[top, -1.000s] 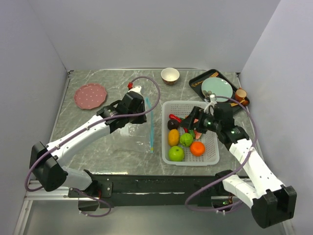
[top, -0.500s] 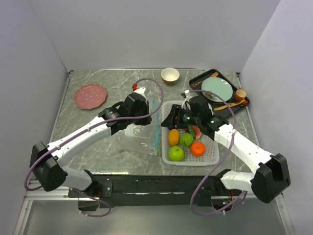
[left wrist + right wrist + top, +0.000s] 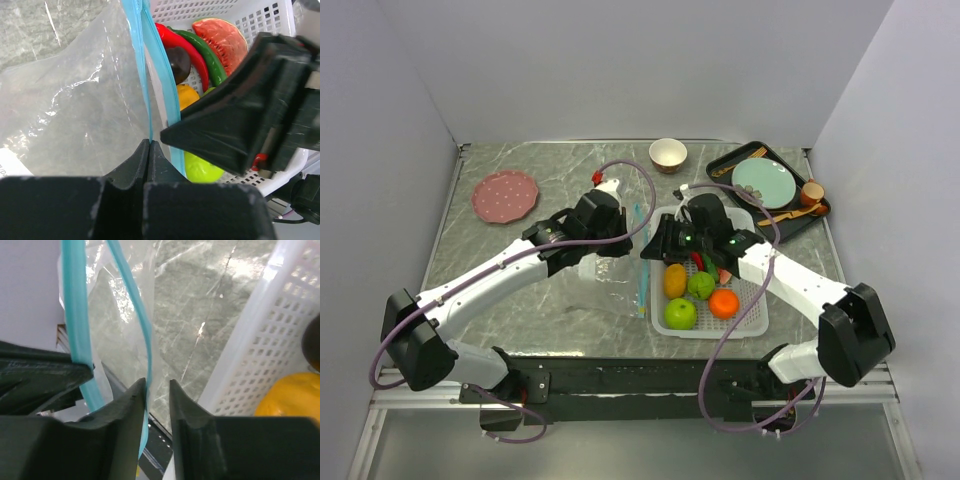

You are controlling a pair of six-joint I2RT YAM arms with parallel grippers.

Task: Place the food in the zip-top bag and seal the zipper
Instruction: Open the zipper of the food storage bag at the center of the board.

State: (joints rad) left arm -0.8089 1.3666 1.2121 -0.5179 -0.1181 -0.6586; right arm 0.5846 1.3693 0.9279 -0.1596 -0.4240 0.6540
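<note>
On the left, the left gripper [image 3: 150, 145] pinches its jaws tight on one lip of the zip-top bag [image 3: 70, 100], right at the zipper [image 3: 159, 70]. The bag sits just at nine o'clock of the white basket [image 3: 260, 20]. The right gripper [image 3: 157, 385] has its jaws a little apart, with the other teal lip against one finger. I'd close on that lip alone, then draw it towards three o'clock to widen the mouth. The food [image 3: 700, 288] all lies in the basket.
</note>
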